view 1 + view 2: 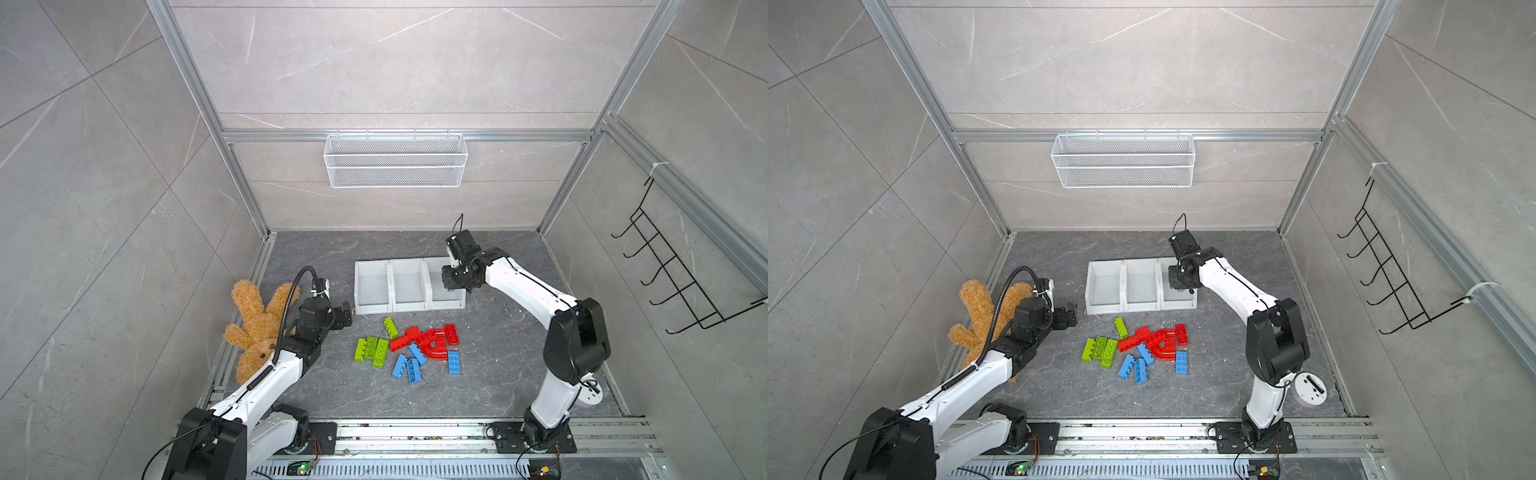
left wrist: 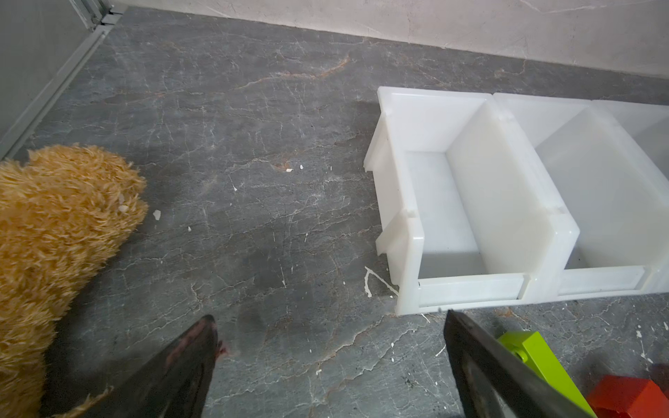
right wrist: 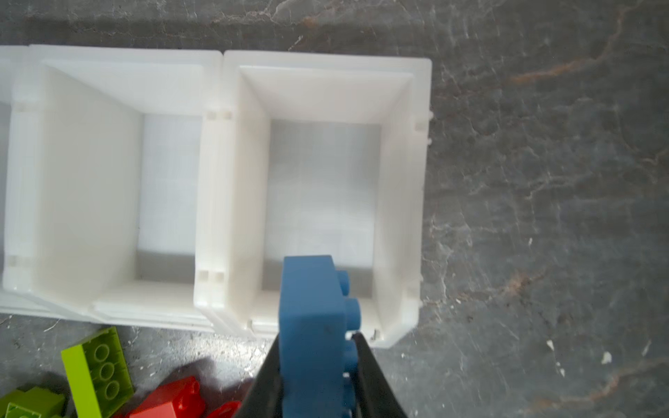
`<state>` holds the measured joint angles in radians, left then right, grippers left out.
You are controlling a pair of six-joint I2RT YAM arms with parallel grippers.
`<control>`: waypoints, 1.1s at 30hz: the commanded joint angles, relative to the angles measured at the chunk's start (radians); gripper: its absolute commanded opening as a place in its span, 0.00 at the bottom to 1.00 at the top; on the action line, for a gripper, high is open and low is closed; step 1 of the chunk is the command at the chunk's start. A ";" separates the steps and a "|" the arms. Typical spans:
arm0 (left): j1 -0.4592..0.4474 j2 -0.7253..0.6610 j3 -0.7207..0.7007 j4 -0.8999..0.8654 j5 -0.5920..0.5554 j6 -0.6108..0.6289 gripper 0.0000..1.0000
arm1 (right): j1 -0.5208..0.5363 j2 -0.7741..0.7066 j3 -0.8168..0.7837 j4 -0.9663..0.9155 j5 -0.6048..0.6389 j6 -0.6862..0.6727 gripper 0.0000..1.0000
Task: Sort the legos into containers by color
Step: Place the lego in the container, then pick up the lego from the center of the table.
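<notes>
**Above the end bin, a blue brick held fast**

Over the front lip of the bin nearest it, the right gripper clamps the blue brick, studs turned sideways. The left gripper hangs with jaws spread wide over the dark marbled desk, near a brown plush toy. Three white containers stand joined in a row. Before them lie the loose legos: four lime green, four blue, and a red tangle, arch included, too overlapped to count. Grey tiled walls carry one wire basket.
</notes>
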<state>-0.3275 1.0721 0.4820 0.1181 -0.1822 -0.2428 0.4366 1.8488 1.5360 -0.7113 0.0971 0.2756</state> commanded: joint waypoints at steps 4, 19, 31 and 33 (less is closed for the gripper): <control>-0.004 -0.054 0.009 0.037 0.003 -0.015 0.99 | -0.011 0.112 0.081 0.001 -0.016 -0.043 0.26; -0.005 -0.048 0.019 0.029 0.029 -0.028 0.99 | -0.006 -0.179 -0.111 -0.060 -0.096 0.015 0.49; -0.005 -0.044 0.017 0.038 0.047 -0.036 0.99 | 0.113 -0.380 -0.583 0.012 -0.079 0.183 0.48; -0.005 -0.039 0.012 0.048 0.046 -0.038 0.99 | 0.114 -0.340 -0.604 0.055 -0.086 0.182 0.48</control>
<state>-0.3275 1.0260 0.4820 0.1280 -0.1505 -0.2657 0.5507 1.4689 0.9565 -0.7387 0.0147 0.4168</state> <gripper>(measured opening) 0.994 0.481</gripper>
